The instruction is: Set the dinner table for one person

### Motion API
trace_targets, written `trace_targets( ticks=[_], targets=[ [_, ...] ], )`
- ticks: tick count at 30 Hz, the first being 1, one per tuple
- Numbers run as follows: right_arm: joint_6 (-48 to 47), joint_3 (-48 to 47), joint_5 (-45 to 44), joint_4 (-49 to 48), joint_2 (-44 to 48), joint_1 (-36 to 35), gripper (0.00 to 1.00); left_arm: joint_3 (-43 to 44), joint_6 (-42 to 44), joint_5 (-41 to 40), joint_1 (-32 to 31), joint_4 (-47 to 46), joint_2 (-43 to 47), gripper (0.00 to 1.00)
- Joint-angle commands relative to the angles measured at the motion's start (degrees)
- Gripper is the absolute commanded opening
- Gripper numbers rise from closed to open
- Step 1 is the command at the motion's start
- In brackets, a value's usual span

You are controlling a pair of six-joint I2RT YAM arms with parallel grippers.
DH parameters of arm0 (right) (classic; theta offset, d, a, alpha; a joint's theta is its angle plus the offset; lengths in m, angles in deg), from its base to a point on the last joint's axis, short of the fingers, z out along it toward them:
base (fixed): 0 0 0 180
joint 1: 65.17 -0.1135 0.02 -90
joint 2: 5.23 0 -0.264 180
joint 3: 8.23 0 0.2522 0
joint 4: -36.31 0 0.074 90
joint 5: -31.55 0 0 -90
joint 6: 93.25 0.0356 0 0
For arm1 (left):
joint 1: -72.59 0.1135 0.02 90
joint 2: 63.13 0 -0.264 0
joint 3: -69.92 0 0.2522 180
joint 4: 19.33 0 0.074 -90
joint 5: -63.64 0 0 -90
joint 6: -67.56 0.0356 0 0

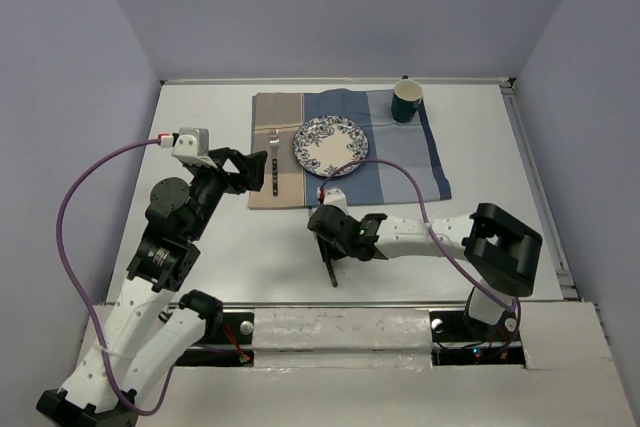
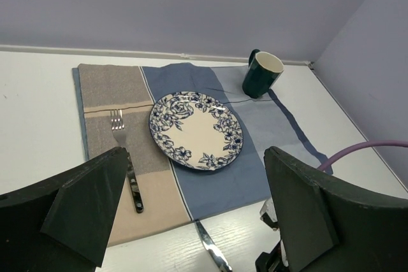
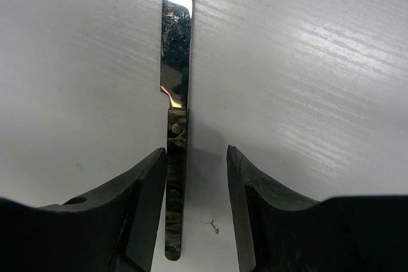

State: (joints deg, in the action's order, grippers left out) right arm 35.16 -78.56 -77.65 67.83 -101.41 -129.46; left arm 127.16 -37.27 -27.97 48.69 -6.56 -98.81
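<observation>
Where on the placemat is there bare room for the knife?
Bare: the placemat, its blue strip right of the plate and below the mug. Crowded: the tan strip left of the plate, with the fork and the open left hand by it. The knife lies off the mat, between the fingers of the open right hand.

Large, flat, plain white rectangular worktop, far bigger than anything else in view. Lay level and still, stretched wide from near edge to far edge. Showed faint wood-like grain and a soft sheen up close, with a few small dark specks.
</observation>
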Motion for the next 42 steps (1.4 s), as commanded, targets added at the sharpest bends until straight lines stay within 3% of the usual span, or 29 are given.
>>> trace_targets(
  ticks=[1,5,10,18,42],
  targets=[
    [1.1,-2.7,-3.5,2.5,-2.4,-0.8,0.47,-0.6,1.1,-0.2,0.3,-2.4,0.0,0.99],
    [2.0,-2.7,-3.2,3.0,-3.7,-1.4,0.44,-0.5,1.0,0.1,0.3,-2.4,-0.1,0.99],
    [2.6,-3.7,-3.3,3.6,-4.2,-2.6,0.27,-0.5,1.1,0.2,0.3,-2.5,0.1,0.99],
    [3.7,-5.2,-4.6,5.8,-3.7,-4.4,0.36,-0.5,1.0,0.2,0.3,-2.5,0.3,0.99],
    [3.8,-6.5,-5.6,5.9,-1.4,-8.0,0.36,-0.5,0.9,-0.1,0.4,-2.5,0.4,0.99]
  ],
)
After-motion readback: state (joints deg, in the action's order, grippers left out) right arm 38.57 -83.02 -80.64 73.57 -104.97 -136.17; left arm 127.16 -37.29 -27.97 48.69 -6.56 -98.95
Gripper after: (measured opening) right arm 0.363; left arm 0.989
